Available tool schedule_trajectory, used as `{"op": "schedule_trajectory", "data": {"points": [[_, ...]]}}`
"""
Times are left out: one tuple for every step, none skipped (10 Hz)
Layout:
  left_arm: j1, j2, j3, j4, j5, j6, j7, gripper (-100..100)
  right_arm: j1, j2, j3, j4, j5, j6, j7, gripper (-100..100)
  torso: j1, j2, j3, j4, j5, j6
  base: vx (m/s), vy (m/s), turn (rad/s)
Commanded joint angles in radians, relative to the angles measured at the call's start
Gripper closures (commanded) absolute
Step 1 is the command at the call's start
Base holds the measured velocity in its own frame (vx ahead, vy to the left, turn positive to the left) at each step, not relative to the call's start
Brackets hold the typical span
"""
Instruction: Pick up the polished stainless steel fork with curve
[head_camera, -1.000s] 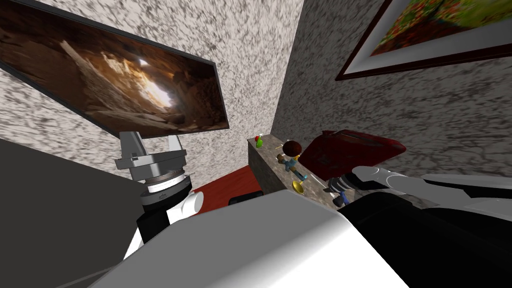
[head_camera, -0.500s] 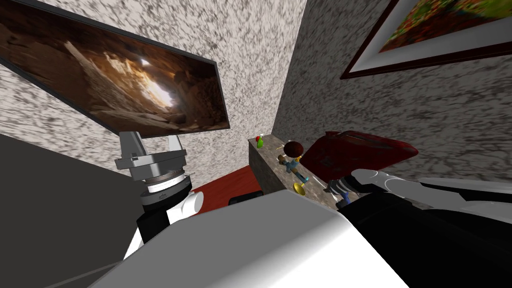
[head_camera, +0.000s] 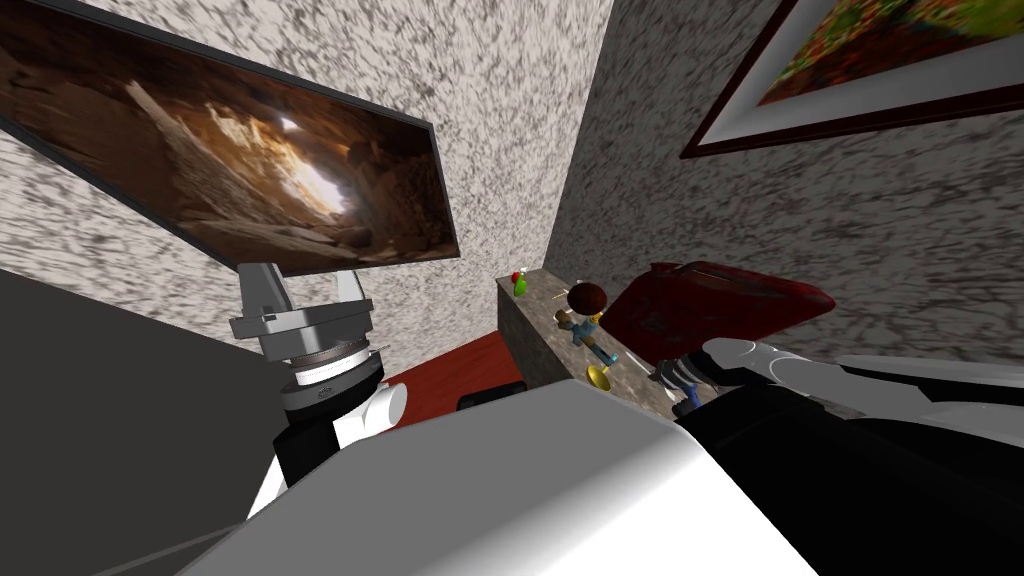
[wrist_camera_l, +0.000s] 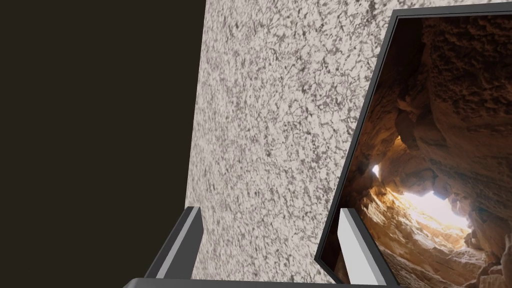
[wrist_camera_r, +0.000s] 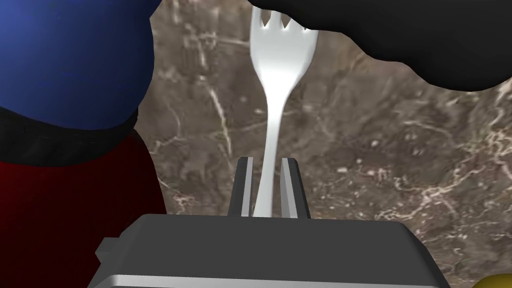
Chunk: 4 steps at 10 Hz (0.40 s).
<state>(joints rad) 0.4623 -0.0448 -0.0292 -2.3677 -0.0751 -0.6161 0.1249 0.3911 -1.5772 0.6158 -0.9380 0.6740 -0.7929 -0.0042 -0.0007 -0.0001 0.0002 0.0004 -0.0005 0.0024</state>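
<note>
1. Head view, room: I am facing a corner of two speckled grey-white walls (head_camera: 520, 90). A cave picture (head_camera: 250, 170) in a dark frame hangs on the left wall. A second framed picture (head_camera: 850, 70) hangs on the right wall. A strip of red floor (head_camera: 450, 375) shows below the corner.
2. Head view, surface: a brown stone counter (head_camera: 535, 335) runs along the right wall. On it are a small green bottle (head_camera: 519, 284) at the far end, a doll (head_camera: 585, 300) with a round brown head, a small yellow thing (head_camera: 597, 376), and a large red object (head_camera: 710, 300) against the wall.
3. Head view, arms: the left gripper (head_camera: 303, 275) is raised in front of the cave picture, well away from the counter. The right gripper (head_camera: 676, 383) is down at the counter, beside the red object.
4. Left wrist view: the left gripper's (wrist_camera_l: 267, 215) fingers stand wide apart with nothing between them.
5. Right wrist view: the right gripper (wrist_camera_r: 266, 165) is open around the handle of the fork (wrist_camera_r: 277, 65), a blade on each side, not closed on it. The fork points straight out over the veined counter top. Its tine tips are cut off by a black shape (wrist_camera_r: 400, 35). I cannot tell whether it is off the surface. A blue and dark red object (wrist_camera_r: 75, 65) is just beside it.
</note>
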Motion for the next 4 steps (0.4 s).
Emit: {"op": "schedule_trajectory", "data": {"points": [[0.0, 0.0, 0.0, 0.0, 0.0, 0.0, 0.0, 0, 0.0, -0.031, -0.004, -0.013, -0.007, -0.013, -0.006, 100, 0.0, 0.0, 0.0, 0.0, 0.0, 0.0, -0.01, 0.009, -0.089], [0.0, 0.0, 0.0, 0.0, 0.0, 0.0, 0.0, 0, -0.001, -0.043, -0.005, -0.018, -0.009, -0.02, -0.009, 100, 0.001, 0.001, 0.001, 0.0, 0.002, 0.001, -0.024, 0.012, -0.075], [0.0, 0.0, 0.0, 0.0, 0.0, 0.0, 0.0, 0, 0.001, -0.034, -0.004, -0.017, -0.008, -0.013, -0.006, 100, 0.002, 0.002, 0.001, 0.0, 0.002, 0.001, -0.012, 0.005, -0.01], [0.0, 0.0, 0.0, 0.0, 0.0, 0.0, 0.0, 0, 0.001, -0.036, -0.004, -0.019, -0.009, -0.013, -0.009, 0, 0.002, 0.002, 0.001, 0.0, 0.001, 0.0, 0.0, 0.0, 0.0]]}}
